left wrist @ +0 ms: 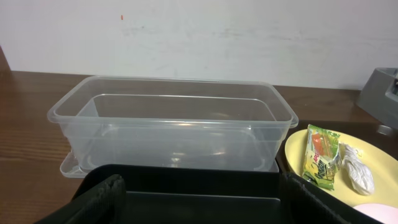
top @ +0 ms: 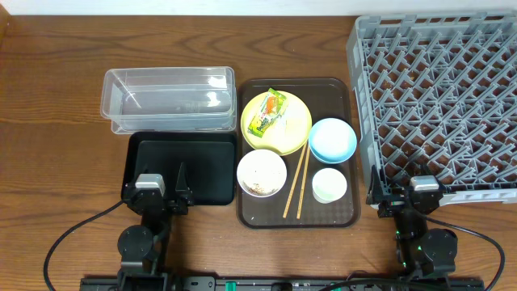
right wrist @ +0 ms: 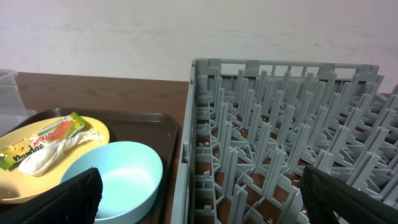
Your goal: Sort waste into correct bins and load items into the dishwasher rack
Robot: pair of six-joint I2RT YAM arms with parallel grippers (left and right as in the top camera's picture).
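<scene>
A green-yellow snack wrapper (top: pixel 267 113) and a crumpled white plastic scrap (top: pixel 284 118) lie on the yellow plate (top: pixel 292 137) on the brown tray (top: pixel 349 153). The white bowl (top: pixel 261 172) holds rice-like scraps. The light blue bowl (top: pixel 332 139), small white cup (top: pixel 329 185) and two chopsticks (top: pixel 294 184) share that tray. The clear tub (top: pixel 168 99) stands empty behind the black tray (top: pixel 210 166). The grey rack (top: pixel 440 97) is at the right. My left gripper (top: pixel 164 192) is open over the black tray's front. My right gripper (top: pixel 409 194) is open at the rack's front edge.
The wooden table (top: pixel 56 97) extends to the left of the bins. In the left wrist view the tub (left wrist: pixel 174 124) fills the middle, with the plate and wrapper (left wrist: pixel 320 155) at the right. In the right wrist view the rack (right wrist: pixel 286 137) sits beside the blue bowl (right wrist: pixel 121 180).
</scene>
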